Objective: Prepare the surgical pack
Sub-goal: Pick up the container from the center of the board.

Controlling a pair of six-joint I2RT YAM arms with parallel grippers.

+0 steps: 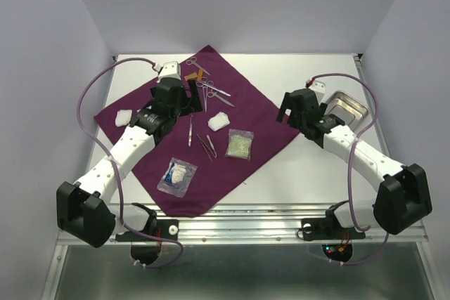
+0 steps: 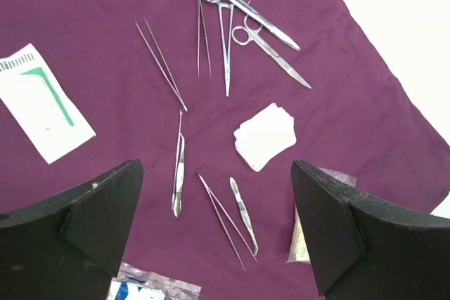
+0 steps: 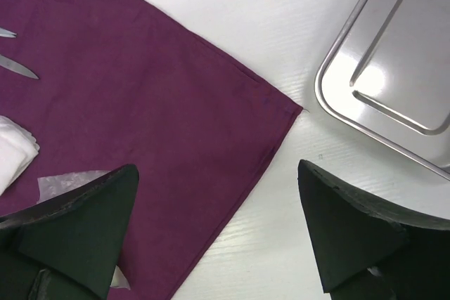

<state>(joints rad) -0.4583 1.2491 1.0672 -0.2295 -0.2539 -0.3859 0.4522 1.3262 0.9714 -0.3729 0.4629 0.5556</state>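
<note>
Cloth (image 1: pixel 260 114) spread flat; scissors (image 2: pixel 267 22), tweezers (image 2: pixel 243 216), gauze (image 2: pixel 265 136), packets (image 1: pixel 177 177) loose on it. Tray (image 3: pixel 394 54) beside cloth, looks empty. Left gripper (image 2: pixel 215 166), right gripper (image 3: pixel 218 166): fingers apart, empty. We judge early stage; packing left.

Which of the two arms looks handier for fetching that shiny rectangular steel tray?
Right. The right gripper, open, hovers just beside the shiny rectangular steel tray; the left gripper hangs over metal tweezers on the dark-purple cloth.
</note>
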